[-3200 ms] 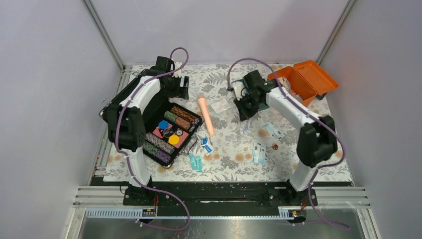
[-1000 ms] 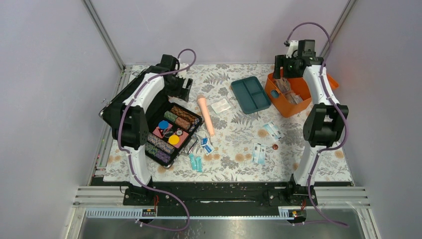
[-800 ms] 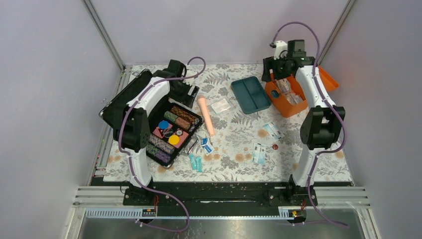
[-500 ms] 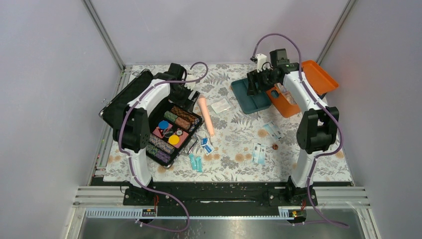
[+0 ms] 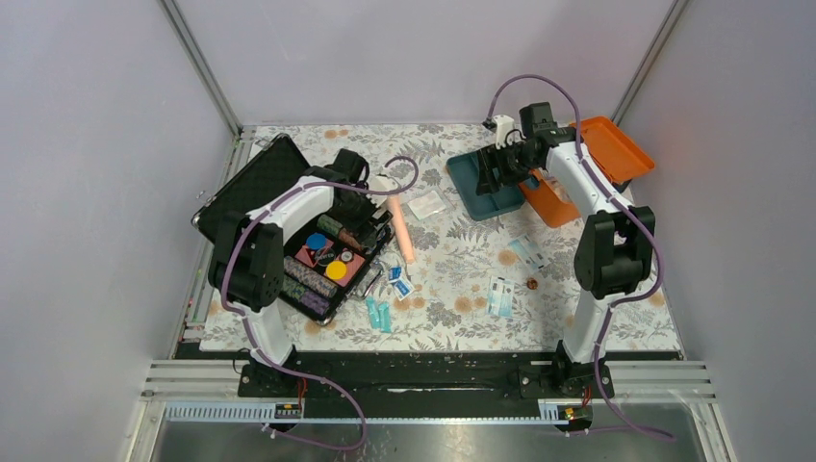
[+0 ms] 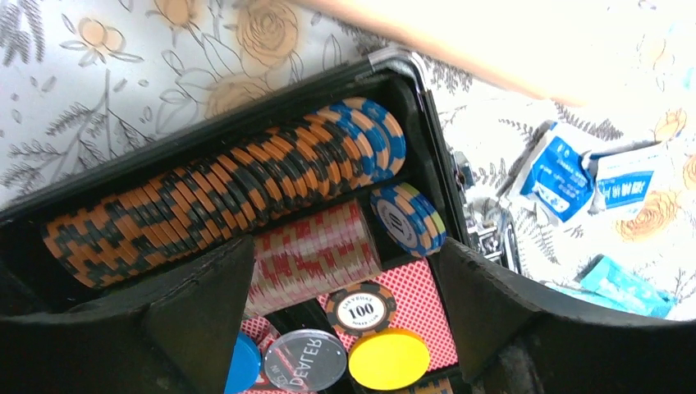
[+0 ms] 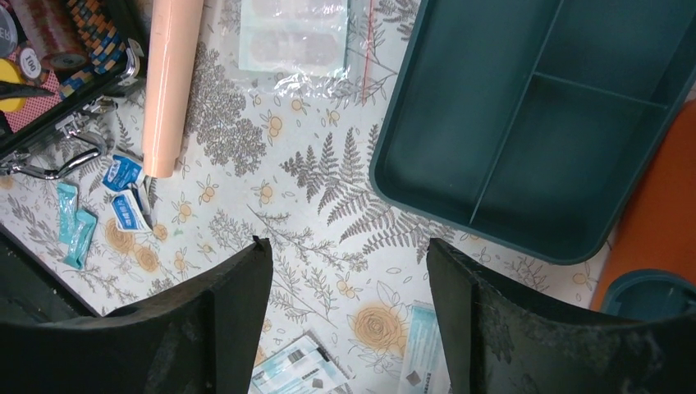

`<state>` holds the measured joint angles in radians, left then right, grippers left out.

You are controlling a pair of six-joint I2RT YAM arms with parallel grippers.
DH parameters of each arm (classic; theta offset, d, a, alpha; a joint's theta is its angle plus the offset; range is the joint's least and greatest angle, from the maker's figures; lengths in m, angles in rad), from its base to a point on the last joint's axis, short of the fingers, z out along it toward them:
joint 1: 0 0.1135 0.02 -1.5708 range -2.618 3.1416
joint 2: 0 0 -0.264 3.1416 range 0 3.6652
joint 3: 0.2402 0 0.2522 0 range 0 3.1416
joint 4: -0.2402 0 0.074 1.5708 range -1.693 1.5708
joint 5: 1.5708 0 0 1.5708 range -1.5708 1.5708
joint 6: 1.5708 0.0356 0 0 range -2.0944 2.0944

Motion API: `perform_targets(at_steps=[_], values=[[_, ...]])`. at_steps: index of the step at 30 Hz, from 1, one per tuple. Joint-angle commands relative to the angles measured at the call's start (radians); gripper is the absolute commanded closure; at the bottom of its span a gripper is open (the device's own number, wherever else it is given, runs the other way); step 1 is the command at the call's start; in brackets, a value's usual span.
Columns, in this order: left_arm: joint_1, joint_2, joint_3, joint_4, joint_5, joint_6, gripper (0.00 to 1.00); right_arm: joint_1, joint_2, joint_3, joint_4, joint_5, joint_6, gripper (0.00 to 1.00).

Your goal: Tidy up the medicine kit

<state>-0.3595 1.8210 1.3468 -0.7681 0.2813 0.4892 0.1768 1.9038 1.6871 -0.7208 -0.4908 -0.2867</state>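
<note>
While the right gripper [image 7: 349, 246] hangs above the table [image 7: 328, 189] with its two fingers wide apart and nothing between them, it is close to the near left side of the tray [image 7: 525, 123]. That dark teal tray lies flat on the table, and all its little rooms are bare. It belongs to the medicine kit. The kit's orange box [image 7: 652, 197] sits at the far right, just right of the tray, with its lid [image 5: 613, 146] open. The arm hides most of the inside of the box.

Farther out, loose things lie on the table. A clear bag [image 7: 294, 34] and a pink roll [image 7: 171, 82] are left of the tray. Small blue packets [image 7: 123, 193] are nearer, and white packets [image 5: 527, 252] lie near the middle right.

Over on the left, the left gripper [image 6: 343, 245] is wide too and holds nothing. It hovers above the chips [image 6: 230, 197] in the black case [image 5: 252, 183].

I think the sorting step is at hand, because the tray is out but nothing is in it yet. Next, the right gripper likely needs to go down over one loose thing, close on it, and carry it to the tray. Flat packets may be hard to pinch.
</note>
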Motion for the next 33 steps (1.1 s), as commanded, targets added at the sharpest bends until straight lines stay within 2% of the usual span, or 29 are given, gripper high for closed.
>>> perform_targets(at_steps=[1,9,12,18,25,33], values=[[-0.019,-0.059,0.002,0.115,0.014,-0.027,0.18,0.007,-0.080,-0.032,-0.005,-0.028,0.027,0.25],[-0.065,-0.058,-0.023,0.307,0.024,-0.144,0.19,0.005,-0.124,-0.083,-0.016,0.013,-0.018,0.25],[-0.085,-0.026,-0.018,0.385,0.025,-0.219,0.19,0.003,-0.110,-0.031,0.010,0.104,-0.056,0.26],[-0.104,0.043,0.041,0.427,-0.038,-0.197,0.20,-0.051,0.002,0.122,0.034,0.181,-0.038,0.37],[-0.107,0.105,0.160,0.426,-0.054,-0.263,0.20,-0.062,0.108,0.194,0.058,0.250,-0.040,0.40],[-0.089,0.123,0.183,0.360,-0.051,-0.260,0.20,-0.042,0.224,0.290,0.061,0.231,0.007,0.47]])
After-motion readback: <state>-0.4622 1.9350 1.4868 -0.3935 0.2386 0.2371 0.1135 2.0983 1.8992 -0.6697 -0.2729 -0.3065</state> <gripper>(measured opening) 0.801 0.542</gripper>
